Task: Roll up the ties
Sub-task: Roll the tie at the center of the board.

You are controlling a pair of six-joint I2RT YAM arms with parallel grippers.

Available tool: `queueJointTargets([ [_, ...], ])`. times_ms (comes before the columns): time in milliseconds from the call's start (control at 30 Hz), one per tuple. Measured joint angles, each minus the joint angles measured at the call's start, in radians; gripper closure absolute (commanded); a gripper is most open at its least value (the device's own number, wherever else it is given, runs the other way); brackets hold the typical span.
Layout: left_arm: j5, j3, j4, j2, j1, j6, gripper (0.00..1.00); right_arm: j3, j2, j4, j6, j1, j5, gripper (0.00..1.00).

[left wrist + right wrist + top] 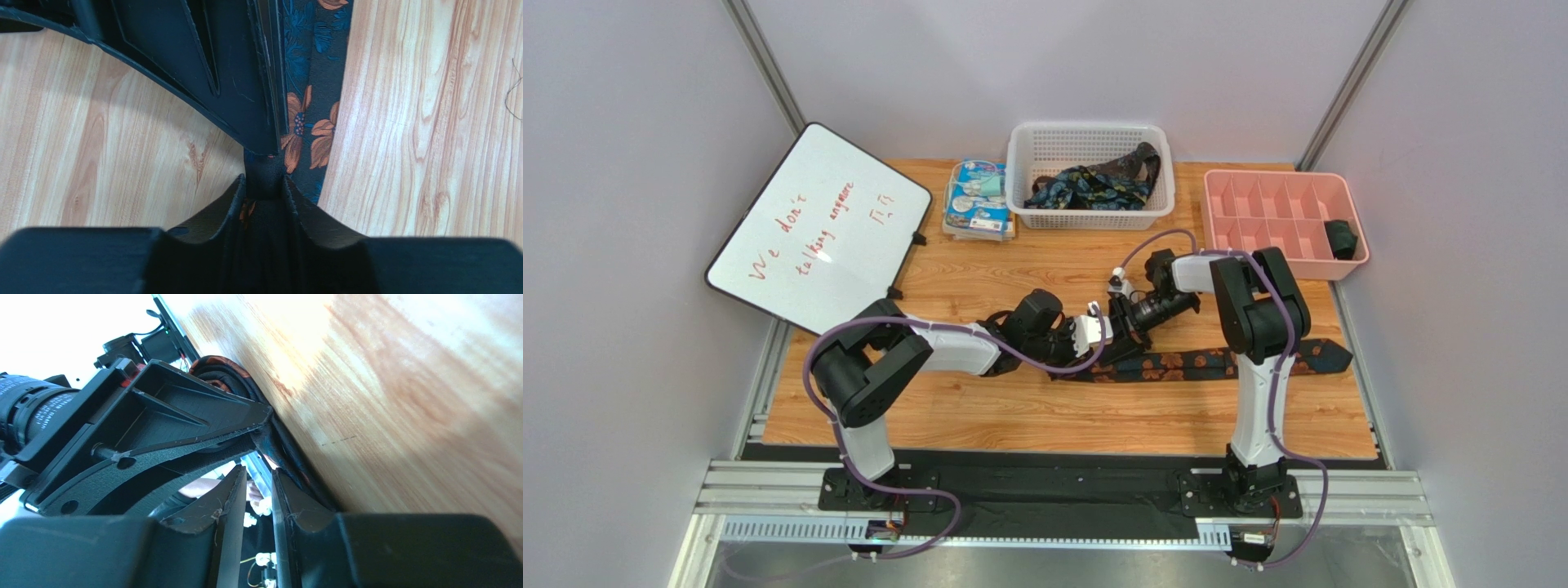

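The left tool [264,184] pinches the flowery tie [310,131] lying on the tabletop [430,122]. The right tool [259,478] is just beside it, open a little, holding nothing.

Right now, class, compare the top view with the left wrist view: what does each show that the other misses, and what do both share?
Top only: the whiteboard, packet, basket holding more ties, and the pink tray.
Left wrist only: the tie print up close, with orange and blue flowers, and the left gripper with its jaws closed on the fabric.
Both: that tie lying on the wooden table.
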Motion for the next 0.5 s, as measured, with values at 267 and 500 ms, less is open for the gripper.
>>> queueJointTargets([
  [267,0.003,0.008,-0.021,-0.002,0.0,0.001,0.59,0.007,0.006,-0.006,-0.018,0.002,0.037,0.85],
  [500,0.031,-0.003,-0.027,-0.009,0.005,0.009,0.43,0.015,0.013,-0.01,-0.06,0.001,0.064,0.86],
])
